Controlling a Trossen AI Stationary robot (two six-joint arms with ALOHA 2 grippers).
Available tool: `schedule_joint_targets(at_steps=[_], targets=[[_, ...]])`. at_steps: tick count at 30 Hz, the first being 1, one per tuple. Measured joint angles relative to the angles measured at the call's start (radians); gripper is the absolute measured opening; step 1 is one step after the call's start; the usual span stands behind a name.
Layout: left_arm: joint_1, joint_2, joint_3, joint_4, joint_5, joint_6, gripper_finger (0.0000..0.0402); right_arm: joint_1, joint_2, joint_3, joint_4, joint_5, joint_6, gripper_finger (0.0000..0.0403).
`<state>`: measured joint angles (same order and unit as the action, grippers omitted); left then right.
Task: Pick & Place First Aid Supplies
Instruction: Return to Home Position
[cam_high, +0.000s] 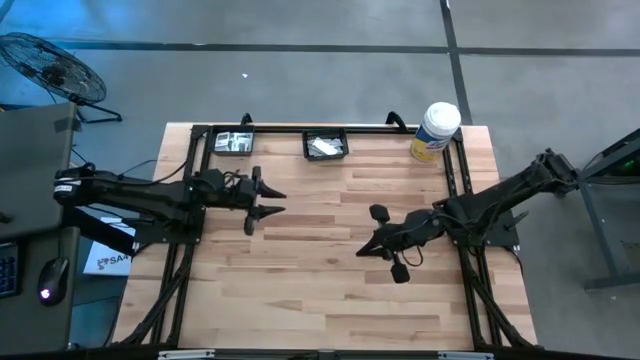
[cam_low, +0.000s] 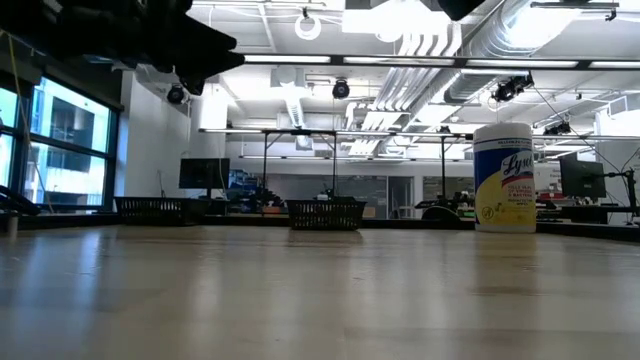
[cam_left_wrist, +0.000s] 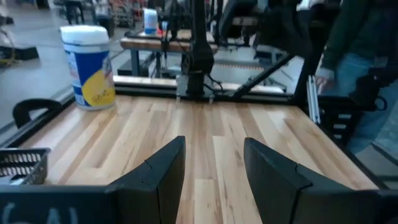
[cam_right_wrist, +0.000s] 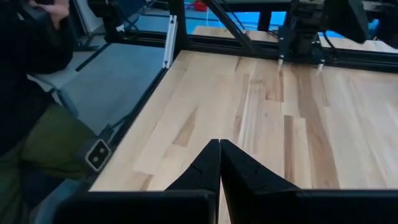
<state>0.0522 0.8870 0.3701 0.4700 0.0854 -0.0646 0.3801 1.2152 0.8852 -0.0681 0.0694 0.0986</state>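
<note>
Packets (cam_high: 233, 142) of first aid things lay in two black bins at the far edge of the table (cam_high: 320, 300). Some were in the left bin (cam_high: 214, 143) and some in the middle bin (cam_high: 326, 131). No packet showed on the bare wood.

The left gripper (cam_high: 268, 199) hung over the left part of the table, near the left bin. Its fingers were partly open and held nothing. The right gripper (cam_high: 362, 251) hung over the right part of the table, its fingers pressed together on nothing. A white tub (cam_high: 436, 130) stood at the far right corner.

The packets looked thin, flat and very light. They would probably bend easily, and their wrappers might be slippery. A gentle squeeze likely would not hurt them. A flat packet gives little to grab, so the best hold seemed to be a pinch on one edge or corner, coming down from above.
</note>
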Motion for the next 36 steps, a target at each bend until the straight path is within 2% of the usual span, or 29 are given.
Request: schedule_joint_targets(at_steps=[6,12,16,18,21,28,33,36], targets=[[0.0,-0.063,-0.042,-0.003,0.006,0.008,0.0161,-0.049,0.0,0.0,-0.001,-0.024,-0.014,0.0001],[0.0,-0.164,-0.109,-0.009,-0.058,0.008,0.0161,-0.09,-0.003,0.0,-0.009,-0.035,-0.021,0.0001],[0.0,-0.25,-0.129,-0.056,-0.053,0.008,0.0161,-0.135,-0.041,-0.006,-0.019,-0.058,-0.034,0.0003],[0.0,-0.29,-0.137,-0.101,-0.051,0.008,0.0161,-0.17,-0.082,-0.052,0.033,-0.085,-0.039,0.0002],[0.0,-0.35,-0.138,-0.166,-0.063,0.015,0.0161,-0.229,-0.178,-0.179,0.126,-0.142,-0.01,0.0001],[0.001,-0.435,-0.138,-0.236,-0.082,0.042,0.0161,-0.338,-0.486,-0.475,0.338,-0.17,0.092,0.0003],[0.001,-0.43,-0.14,-0.241,-0.088,0.034,0.0161,-0.463,-0.694,-0.592,0.343,-0.256,0.122,0.0002],[0.002,-0.435,-0.185,-0.193,-0.088,0.031,0.0161,-0.523,-0.813,-0.657,0.34,-0.283,0.133,0.0004]])
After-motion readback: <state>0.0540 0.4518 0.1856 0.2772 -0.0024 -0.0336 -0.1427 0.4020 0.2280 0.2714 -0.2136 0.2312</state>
